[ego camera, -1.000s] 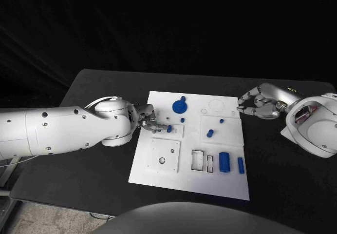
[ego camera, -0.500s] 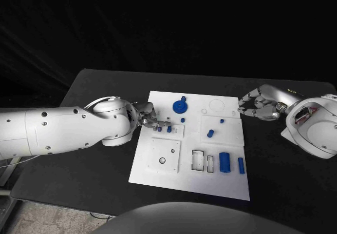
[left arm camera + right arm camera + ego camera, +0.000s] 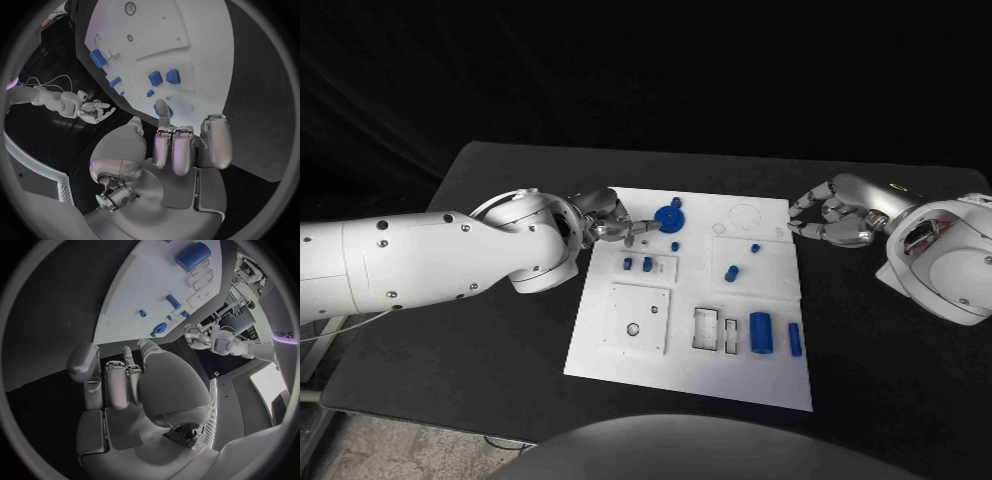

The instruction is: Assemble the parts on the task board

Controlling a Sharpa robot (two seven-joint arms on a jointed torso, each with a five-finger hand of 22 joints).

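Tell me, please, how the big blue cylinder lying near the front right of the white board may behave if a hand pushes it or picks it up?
The big blue cylinder lies on its side, so a sideways push would probably roll it across the task board. It looks solid and stiff, likely light plastic. Its smooth round surface may slip between fingers.

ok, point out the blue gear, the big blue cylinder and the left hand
blue gear [image 3: 669, 216], head view, centre of its disc.
big blue cylinder [image 3: 762, 332], head view, middle of its side.
left hand [image 3: 606, 221], head view, middle of the hand.

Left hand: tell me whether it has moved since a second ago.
Yes. The left hand has drawn back from the two small blue pegs toward the task board's far edge, nearer the blue gear.
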